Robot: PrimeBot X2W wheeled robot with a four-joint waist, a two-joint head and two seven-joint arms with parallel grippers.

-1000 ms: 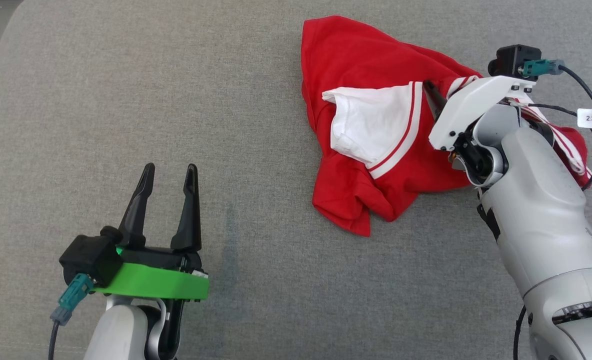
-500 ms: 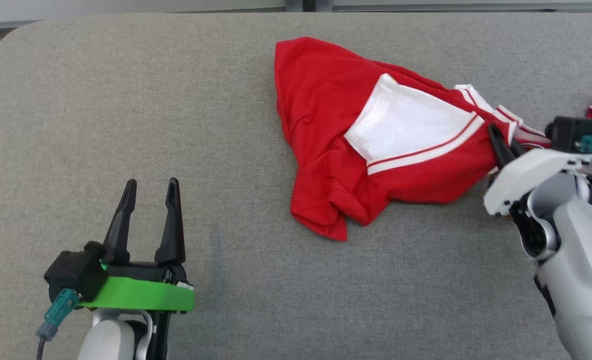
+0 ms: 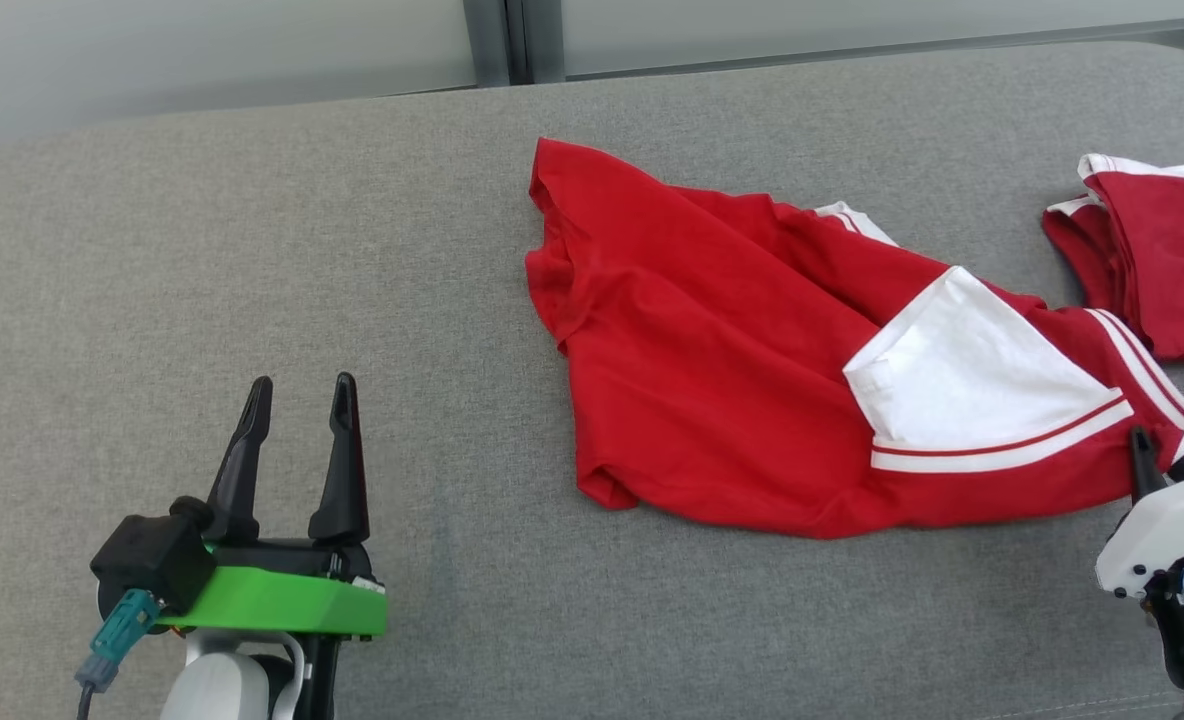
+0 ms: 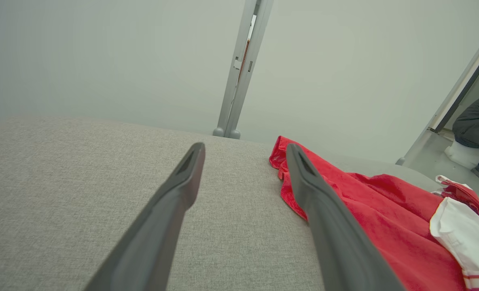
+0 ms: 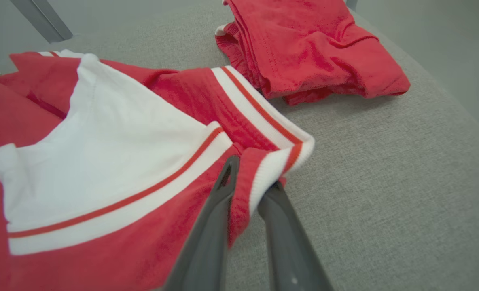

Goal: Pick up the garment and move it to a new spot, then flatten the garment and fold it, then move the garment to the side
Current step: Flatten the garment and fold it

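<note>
- The right claw point(image 5: 252, 178) is pinched shut on the striped corner at the right end of the red garment point(image 3: 712, 380).
- The red garment lies crumpled on the grey surface point(image 3: 252, 250), its long axis running leftward from that claw.
- The left claw point(image 3: 302, 385) gapes empty, well apart from its left edge.

Red garment point(image 3: 712, 380), white panel point(image 3: 962, 385), white hem band with thin red stripe. Far right, folded shirt point(image 3: 1172, 270): red, white trim. Grey woven desk point(image 3: 252, 250). Black left end effector point(image 3: 300, 385), green mount point(image 3: 282, 600); dark grey right end effector point(image 5: 252, 173), white mount point(image 3: 1152, 530).
</note>
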